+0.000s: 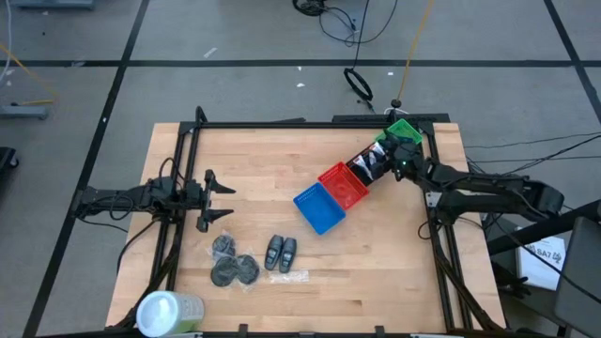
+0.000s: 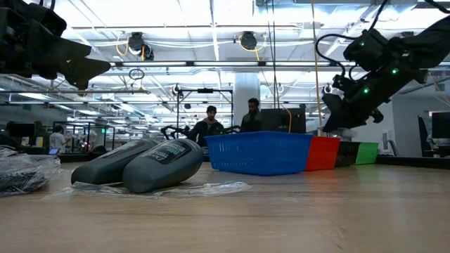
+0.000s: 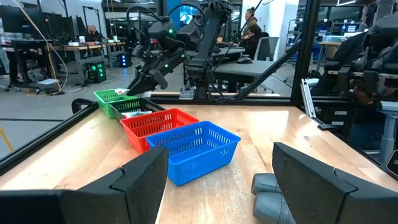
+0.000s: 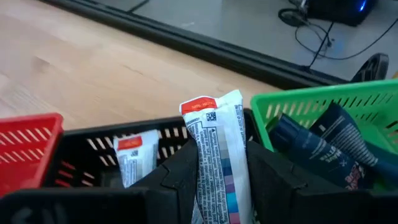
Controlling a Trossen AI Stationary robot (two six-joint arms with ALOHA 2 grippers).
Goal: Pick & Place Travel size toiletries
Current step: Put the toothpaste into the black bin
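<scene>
My right gripper (image 4: 219, 186) is shut on a white tube (image 4: 214, 143) over the black basket (image 4: 93, 149) near the table's far right corner (image 1: 387, 155). A second white tube (image 4: 134, 158) lies in that basket. Two dark bottles (image 4: 329, 146) lie in the green basket (image 1: 404, 130). Two dark grey packs (image 1: 281, 252) and three dark discs (image 1: 233, 263) lie flat on the table near its front. My left gripper (image 1: 216, 200) hangs open above the table's left side, left of the packs (image 3: 270, 199). My right gripper pinches the white tube between its two fingers, on the tube's printed body (image 4: 217, 165). The tube lies along the fingers, and its red crimped end (image 4: 199, 104) sticks out past the fingertips. The fingers slant down from the table's right. The tube is lifted over the black basket.
Blue (image 1: 319, 208), red (image 1: 344, 184), black and green baskets stand in a slanted row toward the far right corner. A clear crumpled wrapper (image 1: 286, 276) lies by the packs. A white-topped green container (image 1: 169, 312) stands at the near left edge. People stand beyond the table (image 2: 211, 123).
</scene>
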